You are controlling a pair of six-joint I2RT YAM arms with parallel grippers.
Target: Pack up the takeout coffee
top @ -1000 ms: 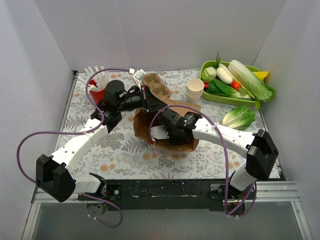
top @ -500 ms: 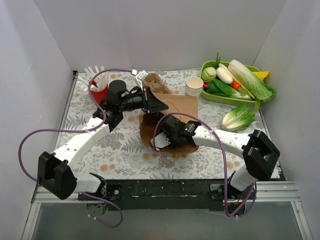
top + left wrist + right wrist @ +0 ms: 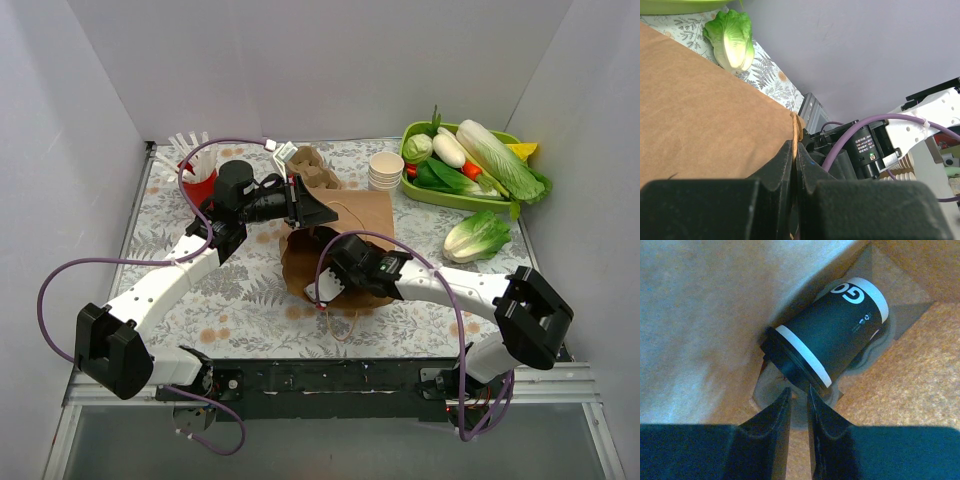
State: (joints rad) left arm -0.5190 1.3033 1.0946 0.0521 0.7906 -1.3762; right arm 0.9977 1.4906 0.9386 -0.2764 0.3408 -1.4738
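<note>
The left claw [image 3: 795,147] pinches the rim of the brown paper bag [image 3: 700,115], the right claw [image 3: 799,390] is nearly together and empty, and the coffee cup [image 3: 835,330] lying tilted inside could leak at its lid [image 3: 787,362].

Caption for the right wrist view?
Lidded coffee cup lying tilted inside the brown paper bag, right tool near its lid.

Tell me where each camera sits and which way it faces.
Top external: above and behind the bases, looking down on the table; both arms show.
Left wrist: on the left gripper, looking along its shut fingers pinching the bag edge towards the lettuce.
Right wrist: inside the bag, looking at the cup; right gripper at the bottom.
Shared: bag and lettuce appear in both top and left wrist views.
</note>
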